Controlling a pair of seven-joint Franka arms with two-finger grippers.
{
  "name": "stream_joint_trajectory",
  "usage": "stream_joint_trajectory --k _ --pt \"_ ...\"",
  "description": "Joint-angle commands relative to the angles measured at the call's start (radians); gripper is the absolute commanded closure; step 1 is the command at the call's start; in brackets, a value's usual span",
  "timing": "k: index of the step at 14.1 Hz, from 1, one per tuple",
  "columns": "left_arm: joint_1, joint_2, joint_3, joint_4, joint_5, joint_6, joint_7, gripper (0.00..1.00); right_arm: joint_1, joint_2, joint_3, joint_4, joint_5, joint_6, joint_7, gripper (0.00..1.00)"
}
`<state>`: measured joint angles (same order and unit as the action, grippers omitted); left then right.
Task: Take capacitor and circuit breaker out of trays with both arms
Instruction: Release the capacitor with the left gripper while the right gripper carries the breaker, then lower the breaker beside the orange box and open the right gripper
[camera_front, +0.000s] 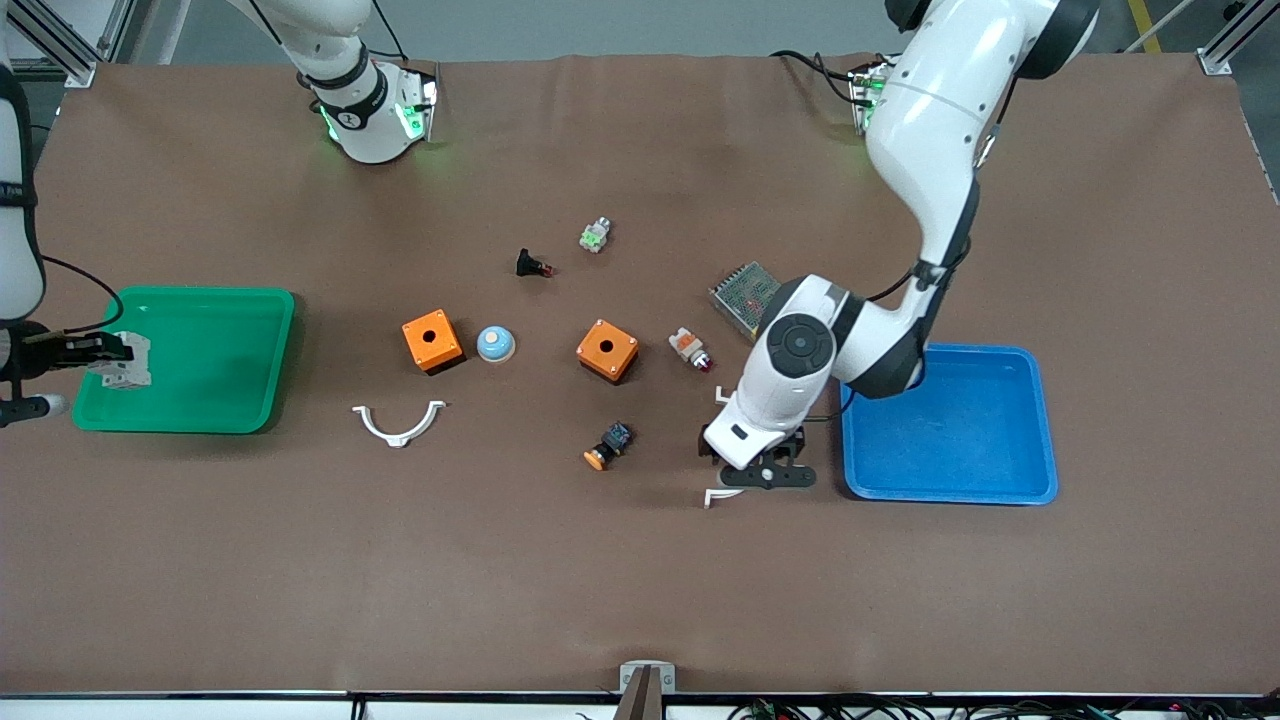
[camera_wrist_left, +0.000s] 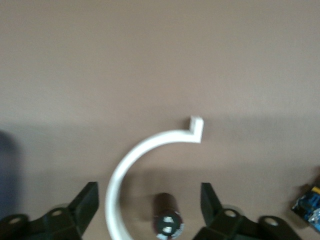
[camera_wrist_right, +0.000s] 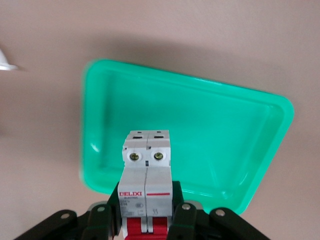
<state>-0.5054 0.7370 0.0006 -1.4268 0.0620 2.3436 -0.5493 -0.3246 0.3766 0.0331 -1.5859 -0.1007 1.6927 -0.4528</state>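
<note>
Counter (camera_front: 640, 580), front view: left gripper (camera_front: 762, 472) low beside the blue tray (camera_front: 1040, 420); right gripper (camera_front: 95, 352) over the green tray (camera_front: 200, 415).

Left wrist: fingers (camera_wrist_left: 82, 207) spread around the capacitor (camera_wrist_left: 167, 222) (inside a white clamp (camera_wrist_left: 145, 150), six o'clock).

Right wrist: fingers (camera_wrist_right: 182, 220) pinching the DELIXI breaker (camera_wrist_right: 146, 182).

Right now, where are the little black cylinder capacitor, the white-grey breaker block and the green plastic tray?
black cylinder capacitor (camera_wrist_left: 168, 220): left wrist view, its round end face.
white-grey breaker block (camera_wrist_right: 146, 172): right wrist view, its pale body.
green plastic tray (camera_front: 230, 360): front view, its bare floor.
</note>
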Motion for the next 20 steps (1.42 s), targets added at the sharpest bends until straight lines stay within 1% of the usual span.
stream_joint_trajectory --k 1,3,4,5,6,7,8,10,13,15,16,17,18,19,20 --pt "-0.001 -0.151 0.073 -0.026 0.027 -0.133 0.008 0.0 0.168 -0.019 -0.004 0.029 -0.004 -0.048 0.174 0.74" --pt "0.008 -0.237 0.126 -0.029 0.03 -0.235 0.032 0.0 0.298 -0.022 -0.002 0.03 -0.001 -0.048 0.372 0.74" --pt "0.024 -0.286 0.139 -0.029 0.035 -0.301 0.116 0.0 0.362 -0.021 -0.004 0.029 0.045 -0.048 0.435 0.74" --pt "0.051 -0.327 0.139 -0.027 0.035 -0.35 0.193 0.0 0.406 -0.016 -0.005 0.029 0.112 -0.047 0.471 0.73" --pt "0.091 -0.364 0.137 -0.027 0.035 -0.384 0.262 0.0 0.433 -0.013 -0.005 0.029 0.181 -0.041 0.511 0.73" --pt "0.128 -0.407 0.133 -0.027 0.033 -0.415 0.326 0.0 0.479 -0.007 -0.005 0.029 0.226 -0.025 0.557 0.73" --pt "0.161 -0.439 0.131 -0.027 0.026 -0.452 0.385 0.0 0.533 0.011 -0.007 0.029 0.23 0.004 0.609 0.73" --pt "0.201 -0.508 0.128 -0.029 0.018 -0.545 0.437 0.0 0.605 0.062 -0.007 0.027 0.234 0.105 0.75 0.73" --pt "0.208 -0.597 0.128 -0.03 0.018 -0.644 0.436 0.0 0.7 0.134 -0.007 0.024 0.239 0.209 0.857 0.73" --pt "0.208 -0.649 0.127 -0.036 0.016 -0.705 0.437 0.0 0.737 0.189 -0.007 0.023 0.239 0.287 0.919 0.73" --pt "0.244 -0.685 0.101 -0.061 0.013 -0.72 0.439 0.0 0.749 0.215 -0.007 0.021 0.239 0.323 0.922 0.73" --pt "0.333 -0.7 0.008 -0.081 -0.002 -0.728 0.443 0.0 0.753 0.238 -0.007 0.021 0.239 0.347 0.922 0.73" --pt "0.454 -0.725 -0.101 -0.101 -0.011 -0.73 0.443 0.0 0.759 0.258 -0.007 0.021 0.239 0.366 0.922 0.73" --pt "0.481 -0.74 -0.132 -0.122 -0.011 -0.73 0.445 0.0 0.768 0.271 -0.007 0.021 0.237 0.367 0.922 0.73" --pt "0.481 -0.764 -0.132 -0.141 -0.011 -0.73 0.443 0.0 0.771 0.28 -0.009 0.02 0.236 0.367 0.921 0.73"
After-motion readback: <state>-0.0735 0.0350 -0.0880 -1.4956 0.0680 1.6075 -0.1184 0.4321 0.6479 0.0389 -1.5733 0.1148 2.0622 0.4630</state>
